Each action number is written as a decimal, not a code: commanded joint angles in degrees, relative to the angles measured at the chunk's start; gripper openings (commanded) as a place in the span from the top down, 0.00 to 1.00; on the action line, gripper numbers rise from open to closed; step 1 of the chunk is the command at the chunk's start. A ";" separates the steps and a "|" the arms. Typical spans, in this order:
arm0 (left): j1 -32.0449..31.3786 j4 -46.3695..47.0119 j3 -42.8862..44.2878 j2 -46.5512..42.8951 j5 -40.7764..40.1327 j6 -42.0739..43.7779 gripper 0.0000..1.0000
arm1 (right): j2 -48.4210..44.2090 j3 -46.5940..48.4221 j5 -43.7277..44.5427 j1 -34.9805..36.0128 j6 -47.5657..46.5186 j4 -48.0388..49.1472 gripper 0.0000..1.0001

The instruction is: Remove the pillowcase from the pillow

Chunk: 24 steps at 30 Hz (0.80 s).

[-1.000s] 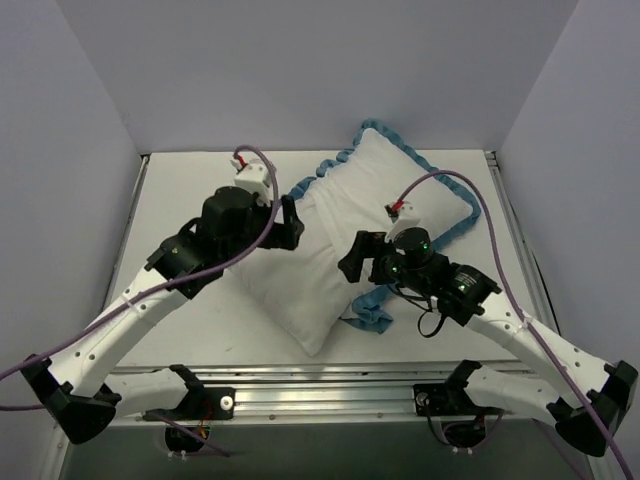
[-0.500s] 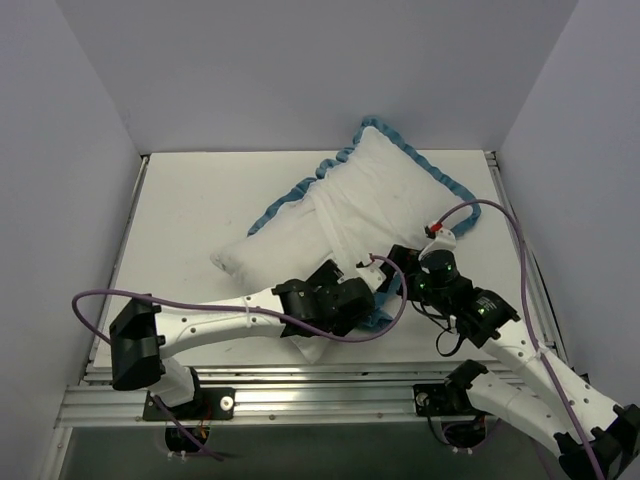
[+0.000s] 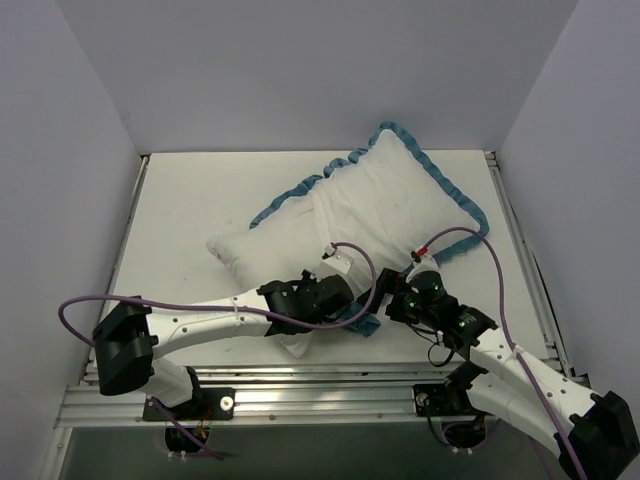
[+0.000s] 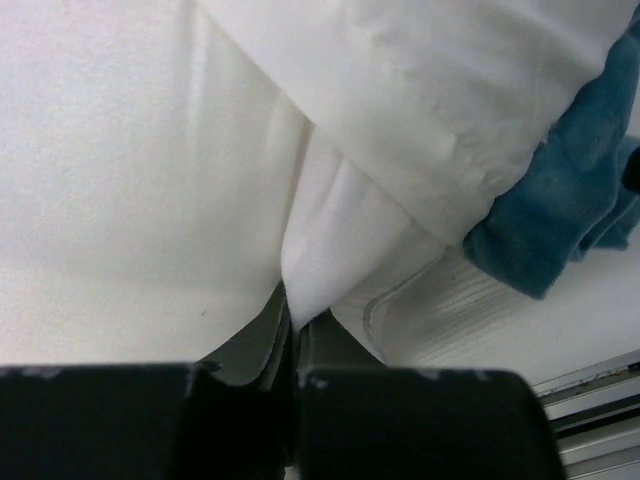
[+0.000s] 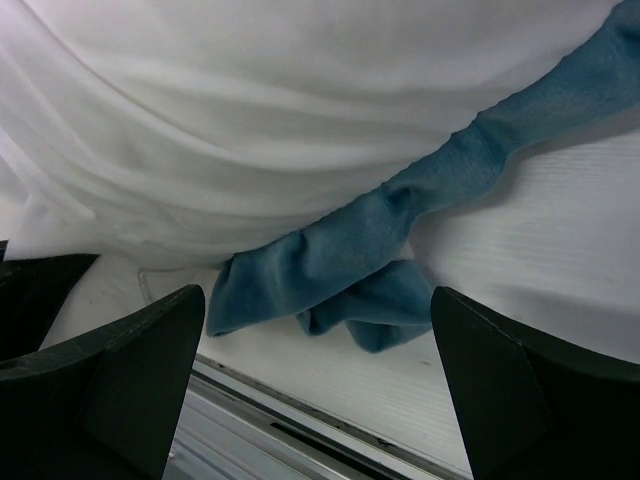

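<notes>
Left pincer (image 4: 295, 328) first: its black fingers are pressed together, clamped on a narrow fold of the plump, plain white rectangular pillow (image 4: 120, 150). The fold comes out right at the fingertips, from under the stitched hem of the thin fabric pillowcase (image 4: 450, 90), white side showing. Just to the right of this pincer, the pillowcase's blue ruffled trim (image 4: 560, 220) hangs down in a bunch.

Over to the right pincer (image 5: 318, 300): its broad black fingers stand well apart and grip nothing. The bunched end of the trim lies on the table in the gap just ahead of them. Whether it brushes either finger, I cannot tell. Below the pincer runs the silver metal rail (image 5: 290, 425) at the table's near edge. Ahead of it, the white bulk of the pillow rises and fills the view.

From above, the two pincers sit close together at the near side of the pillow, low over the flat white table top (image 3: 180, 200). The bare end of the pillow reaches away to the far left of the left pincer. The covered end, outlined in trim, stretches off to the far right, beyond the right pincer, towards the back wall. A purple cable (image 3: 80, 300) loops out beside the left arm.
</notes>
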 commanded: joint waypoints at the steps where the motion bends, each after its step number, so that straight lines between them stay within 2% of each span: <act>1: 1.49 3.90 -2.37 -3.39 3.76 -2.94 0.98 | 0.75 -2.14 -4.50 -0.13 4.03 11.55 0.09; 7: 1.66 6.46 -1.50 -5.85 8.51 -3.82 0.98 | 4.97 -6.37 -9.16 0.13 6.49 22.61 0.10; 13: 1.84 6.20 1.22 -5.86 9.92 -3.91 0.98 | 8.40 -7.77 -9.95 1.01 6.93 27.73 0.10; 19: 2.98 5.14 3.69 -6.21 9.75 -3.64 0.98 | 10.68 -9.01 -10.39 2.33 7.90 32.12 0.20; 24: 5.35 4.35 5.44 -6.21 10.45 -4.08 0.98 | 10.69 -9.01 -10.31 3.38 8.60 32.04 0.27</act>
